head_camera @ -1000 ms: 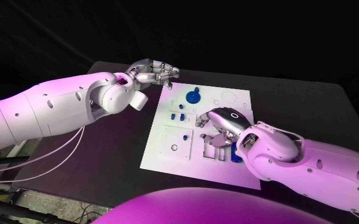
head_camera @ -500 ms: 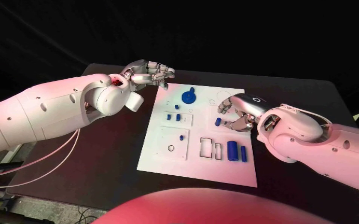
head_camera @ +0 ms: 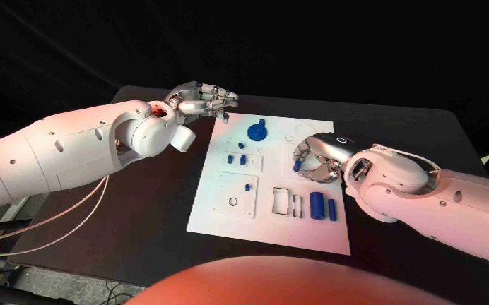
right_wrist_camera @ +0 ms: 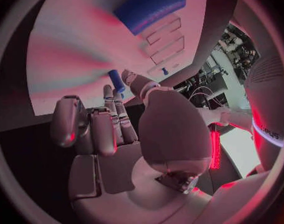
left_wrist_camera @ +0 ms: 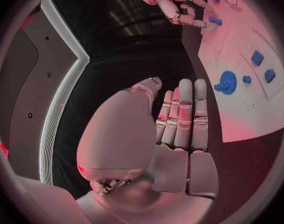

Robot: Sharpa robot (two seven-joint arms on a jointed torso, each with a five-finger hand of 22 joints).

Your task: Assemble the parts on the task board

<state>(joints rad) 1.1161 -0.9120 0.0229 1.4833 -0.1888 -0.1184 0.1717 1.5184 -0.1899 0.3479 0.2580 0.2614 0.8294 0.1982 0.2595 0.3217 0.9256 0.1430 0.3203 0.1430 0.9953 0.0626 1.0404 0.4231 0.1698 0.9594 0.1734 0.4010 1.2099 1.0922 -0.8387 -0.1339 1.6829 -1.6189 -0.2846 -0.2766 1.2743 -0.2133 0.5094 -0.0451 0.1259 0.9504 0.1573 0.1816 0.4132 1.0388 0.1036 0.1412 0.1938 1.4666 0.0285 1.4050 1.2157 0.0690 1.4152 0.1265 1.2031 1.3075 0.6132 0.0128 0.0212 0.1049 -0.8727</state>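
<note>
The white task board [head_camera: 219, 213] lies in the middle of the table. My right hand [head_camera: 319, 155] hovers over the board's right middle, and its thumb and a finger are closing around a small blue peg [head_camera: 297, 166], also seen at the fingertips [right_wrist_camera: 116, 79]. My left hand [head_camera: 205, 99] hangs off the board's far left corner, holding nothing, its fingers side by side [left_wrist_camera: 182, 117] and the thumb apart. A round blue gear [head_camera: 260, 133] stands at the far end of the board. A blue cylinder [head_camera: 317, 205] and a blue bar [head_camera: 332, 210] lie at the near right.
Up to three small blue pieces [head_camera: 246, 157] sit in the board's left middle. Two rectangular slots [head_camera: 280, 200] and a square plate with a hole [head_camera: 235, 195] take up the near part. Bare black table [head_camera: 408, 135] lies right of the board.
My right hand has left the board's near slots and moved to the right middle where the small blue peg is at its fingertips, uncovering the cylinder and bar. The left hand has stayed put.
</note>
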